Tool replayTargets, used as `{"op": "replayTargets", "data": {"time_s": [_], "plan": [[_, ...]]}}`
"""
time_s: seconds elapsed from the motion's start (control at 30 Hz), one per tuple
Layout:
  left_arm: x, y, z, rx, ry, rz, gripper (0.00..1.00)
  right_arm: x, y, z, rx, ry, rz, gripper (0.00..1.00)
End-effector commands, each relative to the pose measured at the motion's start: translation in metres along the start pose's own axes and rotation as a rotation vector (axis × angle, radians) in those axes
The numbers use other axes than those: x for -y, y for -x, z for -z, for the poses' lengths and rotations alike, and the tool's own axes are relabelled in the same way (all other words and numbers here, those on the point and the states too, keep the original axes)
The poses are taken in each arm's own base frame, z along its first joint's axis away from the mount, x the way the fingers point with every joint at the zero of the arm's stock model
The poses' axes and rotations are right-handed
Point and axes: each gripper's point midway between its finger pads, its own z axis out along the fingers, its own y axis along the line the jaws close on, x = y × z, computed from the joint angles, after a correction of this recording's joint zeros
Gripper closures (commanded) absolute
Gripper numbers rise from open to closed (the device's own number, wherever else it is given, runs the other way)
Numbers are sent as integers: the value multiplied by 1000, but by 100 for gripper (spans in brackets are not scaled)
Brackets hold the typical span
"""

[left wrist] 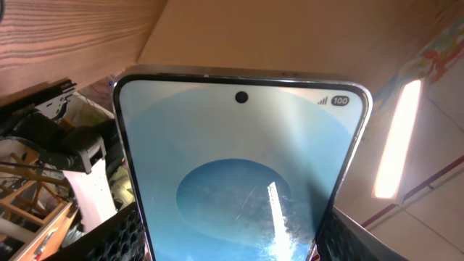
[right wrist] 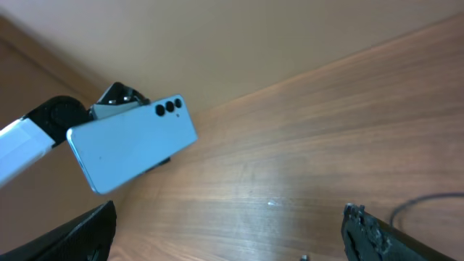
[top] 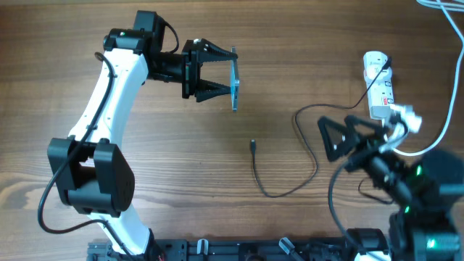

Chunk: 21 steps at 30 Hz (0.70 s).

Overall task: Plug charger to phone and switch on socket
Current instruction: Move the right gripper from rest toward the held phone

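Observation:
My left gripper point(top: 230, 75) is shut on the phone point(top: 235, 78) and holds it edge-on above the table at the back middle. The left wrist view shows its turquoise screen point(left wrist: 243, 181) between the fingers. The right wrist view shows its pale blue back point(right wrist: 130, 141) with three lenses. The thin black charger cable point(top: 290, 190) curves across the table's middle, its connector tip point(top: 252, 145) lying free. My right gripper point(top: 325, 139) is open and empty, right of the tip. The white socket strip point(top: 378, 81) lies at the back right.
A white lead point(top: 449, 87) runs from the socket along the right edge. The arm bases stand along the front edge. The black cable lies between the two grippers.

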Motion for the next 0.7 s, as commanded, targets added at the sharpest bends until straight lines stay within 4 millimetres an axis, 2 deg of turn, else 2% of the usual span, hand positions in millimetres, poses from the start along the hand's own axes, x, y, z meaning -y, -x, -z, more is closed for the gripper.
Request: {"op": "replayTargets", "data": {"time_s": [0.0,0.07,0.3,0.4,0.5,0.67], "plan": [[18,-18,1,-36,-43,-43,33,-15,-7,-14,-124,115,27,0],[18,-18,1,-36,-43,-43,33,-16,-16,-21,-186,160,23,0],[18,-18,1,-36,-43,-43,33,16,-38,-32,-289,48,4,1],[18,-18,1,-36,-43,-43,33,27,-39,-26,-304,-44,12,0],[18,-18,1,-36,-43,-43,33,32,-31,-13,-313,-153,45,0],[18,-18,1,-36,-43,-44,33,17,-13,11,-344,-285,122,2]]}}
